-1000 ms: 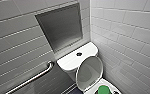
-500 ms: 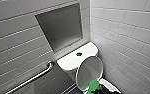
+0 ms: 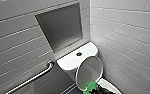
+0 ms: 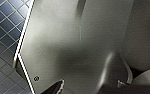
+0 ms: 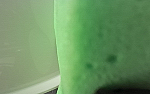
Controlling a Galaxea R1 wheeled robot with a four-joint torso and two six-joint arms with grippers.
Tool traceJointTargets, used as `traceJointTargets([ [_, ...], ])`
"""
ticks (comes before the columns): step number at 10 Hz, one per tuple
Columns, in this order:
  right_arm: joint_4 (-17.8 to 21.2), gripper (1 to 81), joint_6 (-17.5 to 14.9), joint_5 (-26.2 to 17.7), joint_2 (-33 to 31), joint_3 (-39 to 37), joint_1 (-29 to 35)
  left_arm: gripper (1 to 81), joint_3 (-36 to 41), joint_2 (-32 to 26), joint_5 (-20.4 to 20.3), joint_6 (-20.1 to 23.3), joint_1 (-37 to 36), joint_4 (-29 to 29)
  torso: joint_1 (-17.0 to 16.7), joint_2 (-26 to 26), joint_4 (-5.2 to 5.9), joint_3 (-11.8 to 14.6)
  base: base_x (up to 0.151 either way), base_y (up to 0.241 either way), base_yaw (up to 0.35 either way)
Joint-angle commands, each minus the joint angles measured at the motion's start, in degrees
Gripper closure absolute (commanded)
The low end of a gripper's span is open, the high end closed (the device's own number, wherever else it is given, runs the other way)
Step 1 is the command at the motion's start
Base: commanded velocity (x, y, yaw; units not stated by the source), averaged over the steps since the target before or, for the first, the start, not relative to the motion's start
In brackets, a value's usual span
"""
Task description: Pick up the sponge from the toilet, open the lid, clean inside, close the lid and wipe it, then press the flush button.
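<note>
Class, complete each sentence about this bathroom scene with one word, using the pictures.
1. The white glossy oval lid of the white ceramic toilet is ____, showing its greyish underside.
2. The small soft sponge in front of the lid is bright ____.
3. The round dark flush button sits on top of the toilet's ____.
4. The long shiny grab bar on the tiled wall is made of ____.

Missing words: open; green; tank; metal.

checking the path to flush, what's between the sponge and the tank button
The raised lid stands between the sponge and the button, in the head view.
</note>
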Motion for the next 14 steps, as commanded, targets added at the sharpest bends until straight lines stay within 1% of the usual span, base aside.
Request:
traceJointTargets([
  [1,2.5,81.1,1.1,0.4,3.7,-2.0,4.7,1.0,-0.1,-1.0,3.3,-0.2,-0.5,-0.1,0.0,0.0,0.00,0.0,0.000,0.000,0.000],
  [2,1.7,81.1,0.9,0.2,3.4,-0.4,3.6,1.0,-0.2,-0.9,3.3,-0.2,-0.5,0.0,0.0,0.0,0.00,0.0,0.000,0.000,0.000],
  [3,-0.6,81.1,0.9,-0.2,2.8,1.6,2.6,1.0,-0.3,-0.8,3.3,-0.2,-0.5,0.0,0.0,0.0,0.00,0.0,0.000,0.000,0.000],
  [4,-2.9,81.1,1.0,-0.7,1.3,5.2,1.2,1.0,-0.4,-0.8,3.3,-0.2,-0.5,0.1,0.0,0.0,0.00,0.0,0.000,0.000,0.000],
  [7,-4.8,81.1,1.0,-1.2,-4.8,13.5,-2.4,1.0,-0.5,-0.8,3.3,-0.2,-0.5,0.2,0.0,0.0,0.00,0.0,0.000,0.000,0.000],
  [8,-5.3,81.1,1.0,-1.2,-7.8,17.0,-2.9,1.0,-0.5,-0.7,3.3,-0.2,-0.5,0.4,0.0,0.0,0.00,0.0,0.000,0.000,0.000],
  [9,-5.5,81.1,1.0,-1.2,-9.4,18.6,-3.7,1.0,-0.5,-0.6,3.3,-0.2,-0.5,0.4,0.0,0.0,0.00,0.0,0.000,0.000,0.000],
  [12,-5.4,81.1,1.0,-0.3,-12.2,17.9,-6.6,1.0,-0.5,-0.6,3.3,-0.2,-0.5,0.4,0.0,0.0,0.00,0.0,0.000,0.000,0.000],
  [14,-5.5,81.1,1.0,-0.4,-15.2,20.3,-7.2,1.0,-0.5,-0.6,3.3,-0.2,-0.5,0.4,0.0,0.0,0.00,0.0,0.000,0.000,0.000],
])
